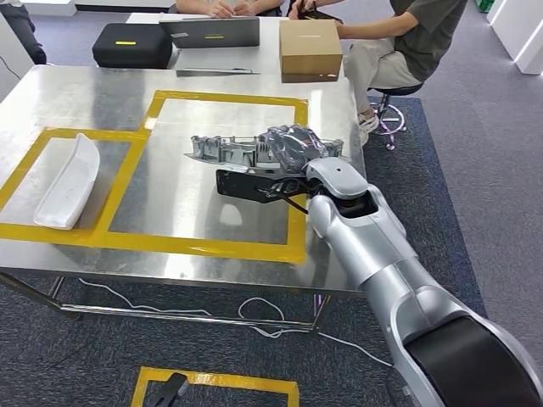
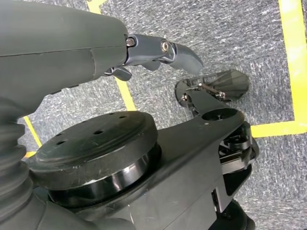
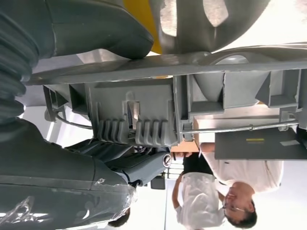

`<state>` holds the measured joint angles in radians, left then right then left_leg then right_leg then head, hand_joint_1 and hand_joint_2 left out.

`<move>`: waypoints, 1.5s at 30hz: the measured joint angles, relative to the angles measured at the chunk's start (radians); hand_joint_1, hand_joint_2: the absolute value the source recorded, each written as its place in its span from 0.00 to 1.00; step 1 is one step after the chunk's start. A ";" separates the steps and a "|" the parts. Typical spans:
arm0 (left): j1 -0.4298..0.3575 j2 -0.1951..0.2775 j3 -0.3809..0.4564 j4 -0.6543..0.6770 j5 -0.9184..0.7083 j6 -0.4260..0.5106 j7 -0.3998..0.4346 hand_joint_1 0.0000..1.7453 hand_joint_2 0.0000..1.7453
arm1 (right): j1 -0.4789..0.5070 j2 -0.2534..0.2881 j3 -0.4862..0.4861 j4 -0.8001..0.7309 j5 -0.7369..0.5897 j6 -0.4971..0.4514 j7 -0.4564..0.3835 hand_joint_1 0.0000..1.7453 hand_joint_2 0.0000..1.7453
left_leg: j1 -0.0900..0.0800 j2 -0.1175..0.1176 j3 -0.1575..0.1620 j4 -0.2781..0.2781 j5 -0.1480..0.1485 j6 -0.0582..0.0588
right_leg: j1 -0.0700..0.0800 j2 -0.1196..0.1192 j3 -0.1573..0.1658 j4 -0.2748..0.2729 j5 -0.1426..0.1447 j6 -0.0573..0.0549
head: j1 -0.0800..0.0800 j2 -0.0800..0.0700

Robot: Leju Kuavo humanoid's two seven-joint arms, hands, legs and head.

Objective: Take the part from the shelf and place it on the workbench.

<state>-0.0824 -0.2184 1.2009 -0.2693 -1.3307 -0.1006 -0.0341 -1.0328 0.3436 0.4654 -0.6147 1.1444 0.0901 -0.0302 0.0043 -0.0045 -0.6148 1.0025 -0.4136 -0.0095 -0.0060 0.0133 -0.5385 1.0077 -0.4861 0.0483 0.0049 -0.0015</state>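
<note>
Head view: the steel workbench (image 1: pixel 192 229) carries yellow tape outlines. The right arm reaches in from five o'clock, and the right hand (image 1: pixel 291 165), partly wrapped in clear film, grips the grey ribbed part (image 1: pixel 237 151) at its right end. The part lies lengthwise over the larger taped rectangle, near the table's centre, with a dark piece of the hand below it; whether it touches the surface I cannot tell. At nine o'clock on the table a white curved tray (image 1: pixel 69 182) rests inside the smaller taped rectangle, well apart from the part. At the far edge, around twelve o'clock, sit a cardboard box (image 1: pixel 310 48), a laptop (image 1: pixel 211 32) and a black case (image 1: pixel 131 44). People are seated behind them, one on a stool (image 1: pixel 392 106) at one o'clock.

Left wrist view: the left hand (image 2: pixel 159 52) hangs over grey carpet (image 2: pixel 224 43) marked with yellow tape (image 2: pixel 293 62). It holds nothing, and the fingers seen are slightly bent.

Right wrist view: the part (image 3: pixel 203 96) crosses the frame, its ribs and clips facing the camera. The right hand (image 3: pixel 90 110) clamps it, thick thumb (image 3: pixel 94 28) on one face and darker fingers (image 3: pixel 141 165) on the other. A person in a white shirt (image 3: pixel 203 201) is beyond.
</note>
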 joint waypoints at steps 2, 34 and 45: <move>0.000 0.001 0.000 0.001 0.001 -0.001 0.000 0.00 1.00 | -0.008 0.000 0.022 0.004 -0.027 -0.005 0.000 1.00 1.00 | 0.000 0.000 0.000 0.000 0.000 0.000 | 0.000 0.000 0.000 0.000 0.000 0.000 | 0.000 0.000; 0.000 0.000 -0.008 0.025 -0.022 -0.072 -0.023 0.00 0.00 | -0.038 0.005 0.404 0.021 -0.385 -0.038 -0.027 0.00 0.00 | 0.000 0.000 0.000 0.000 0.000 0.000 | 0.000 0.000 0.000 0.000 0.000 0.000 | 0.000 0.000; 0.000 0.001 -0.007 0.025 -0.003 -0.068 -0.022 0.00 0.00 | -0.046 0.005 0.416 0.045 -0.392 -0.049 -0.031 0.00 0.00 | 0.000 0.000 0.000 0.000 0.000 0.000 | 0.000 0.000 0.000 0.000 0.000 -0.001 | 0.000 0.000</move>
<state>-0.0829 -0.2172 1.1938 -0.2445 -1.3340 -0.1683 -0.0564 -1.0792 0.3491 0.8812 -0.5697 0.7528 0.0408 -0.0608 0.0045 -0.0045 -0.6147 1.0025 -0.4134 -0.0097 -0.0060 0.0132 -0.5386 1.0077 -0.4859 0.0478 0.0047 -0.0015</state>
